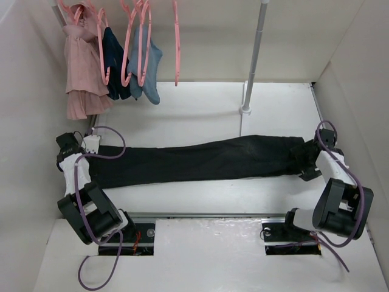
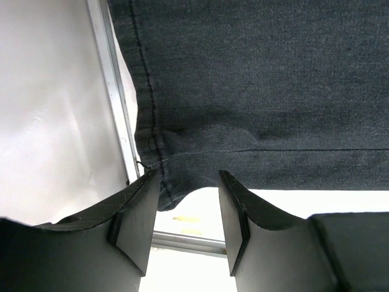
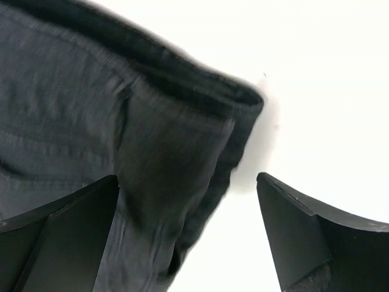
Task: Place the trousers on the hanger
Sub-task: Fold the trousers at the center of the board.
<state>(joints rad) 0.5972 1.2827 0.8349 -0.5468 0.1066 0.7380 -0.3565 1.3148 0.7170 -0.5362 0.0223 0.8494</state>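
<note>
The black trousers (image 1: pixel 200 160) lie flat across the table from left to right. My left gripper (image 1: pixel 92 145) is at their left end; in the left wrist view it (image 2: pixel 185 201) is open, with the stitched hem corner (image 2: pixel 159 182) just at its fingertips. My right gripper (image 1: pixel 308 161) is at the right end; in the right wrist view it (image 3: pixel 185 201) is wide open over the bunched fabric edge (image 3: pixel 176 158), with bare table under its right finger (image 3: pixel 298 225). An empty pink hanger (image 1: pixel 177 42) hangs at the back.
Pink hangers at the back left carry a pink garment (image 1: pixel 82 67), a navy garment (image 1: pixel 114 61) and a light-blue garment (image 1: pixel 151 67). A metal pole (image 1: pixel 254 55) stands behind the trousers. White walls close both sides. A metal strip (image 2: pixel 115 91) runs beside the hem.
</note>
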